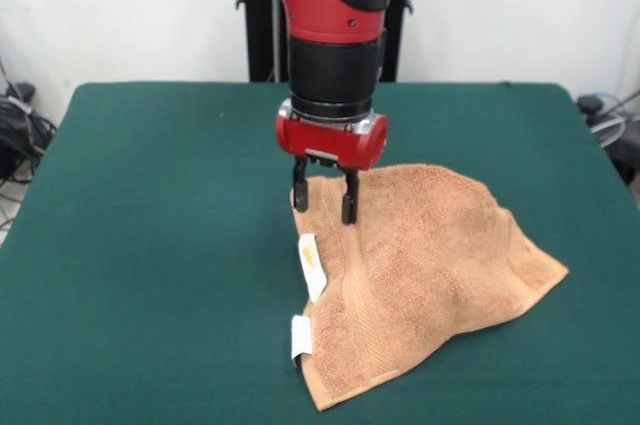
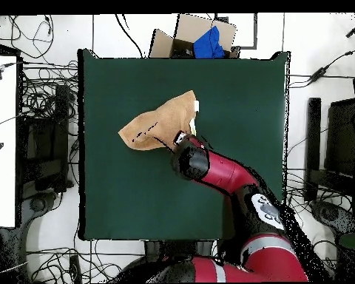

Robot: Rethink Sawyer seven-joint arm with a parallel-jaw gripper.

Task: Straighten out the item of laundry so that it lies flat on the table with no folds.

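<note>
The orange-tan towel (image 1: 420, 265) lies rumpled on the green table (image 1: 150, 245), right of centre. It bulges in the middle, and one corner points toward the right edge. Two white tags (image 1: 313, 265) sit on its left border. My gripper (image 1: 324, 203) points straight down at the towel's far left corner. It is open, both fingers above the cloth, one near its edge. In the overhead view the towel (image 2: 160, 122) lies in the upper middle of the table (image 2: 136, 192). The arm (image 2: 191, 161) covers the gripper and the towel's lower right corner.
A cardboard box (image 2: 203, 37) with something blue in it stands beyond the table's far edge. Cables and black equipment (image 2: 44, 140) lie on the floor to the left. A white desk (image 2: 3, 140) stands further left. More stands (image 2: 313, 133) are to the right.
</note>
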